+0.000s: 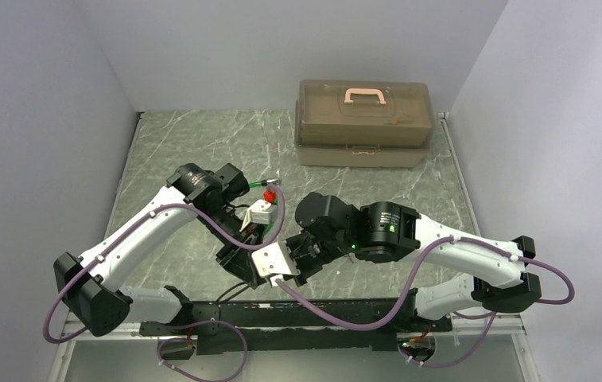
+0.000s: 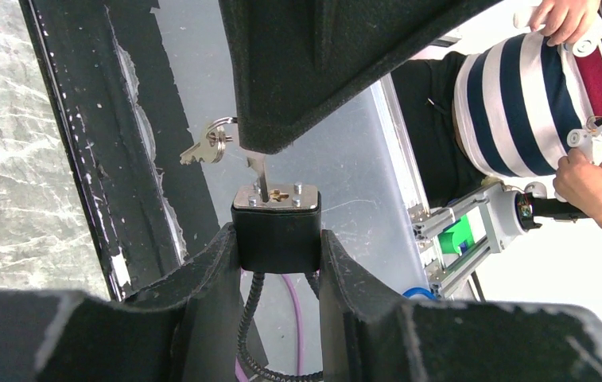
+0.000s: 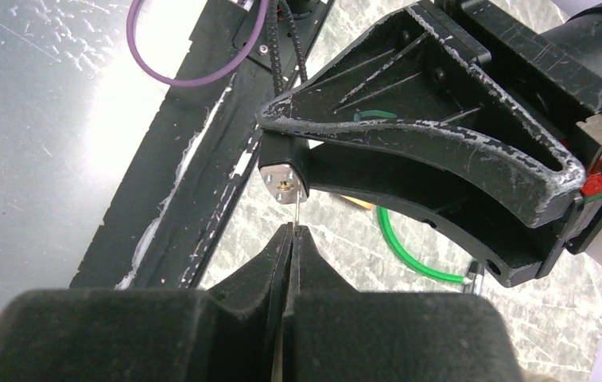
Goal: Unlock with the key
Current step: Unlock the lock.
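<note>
My left gripper [image 2: 279,233] is shut on a small lock [image 2: 276,239] with a black casing. The lock's silver end face and brass keyway [image 2: 275,196] point away from the wrist, and a black spiral cable hangs behind it. The key [image 2: 258,170] is a thin silver blade. Its tip sits at the keyway and its head is pinched in my right gripper [image 3: 292,229], which is shut on it. Spare keys [image 2: 206,148] dangle from the ring on the left. From the right wrist the key [image 3: 297,208] shows edge-on, reaching the lock face [image 3: 283,181]. Both grippers meet above the table's near edge [image 1: 281,259].
A brown toolbox [image 1: 363,119] with a pink handle stands at the back right. A black rail [image 1: 297,318] runs along the near edge under the grippers. A green cable [image 3: 409,255] lies on the marble top. A person in a striped shirt [image 2: 512,95] sits beyond the table.
</note>
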`<state>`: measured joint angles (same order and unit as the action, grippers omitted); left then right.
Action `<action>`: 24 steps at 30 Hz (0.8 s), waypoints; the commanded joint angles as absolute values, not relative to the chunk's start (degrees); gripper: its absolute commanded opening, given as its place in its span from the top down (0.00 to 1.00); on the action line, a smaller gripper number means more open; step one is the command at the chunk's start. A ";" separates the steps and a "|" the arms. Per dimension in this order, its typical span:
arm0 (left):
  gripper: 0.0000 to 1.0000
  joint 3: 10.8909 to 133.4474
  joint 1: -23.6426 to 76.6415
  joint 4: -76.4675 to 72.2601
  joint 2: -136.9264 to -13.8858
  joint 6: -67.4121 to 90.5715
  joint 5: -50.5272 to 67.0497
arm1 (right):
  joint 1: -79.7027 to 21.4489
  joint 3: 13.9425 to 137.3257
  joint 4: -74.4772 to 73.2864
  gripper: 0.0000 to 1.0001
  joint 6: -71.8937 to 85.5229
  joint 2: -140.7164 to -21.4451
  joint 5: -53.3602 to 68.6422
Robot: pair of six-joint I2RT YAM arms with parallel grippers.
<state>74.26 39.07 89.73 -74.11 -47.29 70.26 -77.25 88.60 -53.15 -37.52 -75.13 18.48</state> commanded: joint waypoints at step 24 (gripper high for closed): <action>0.97 74.99 37.42 90.40 -71.21 -48.87 72.41 | -77.23 88.73 -50.91 1.00 -35.36 -75.06 21.67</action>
<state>74.26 37.60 90.89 -73.14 -47.35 69.17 -77.23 86.94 -50.57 -35.81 -74.85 20.23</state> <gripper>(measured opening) 0.359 0.009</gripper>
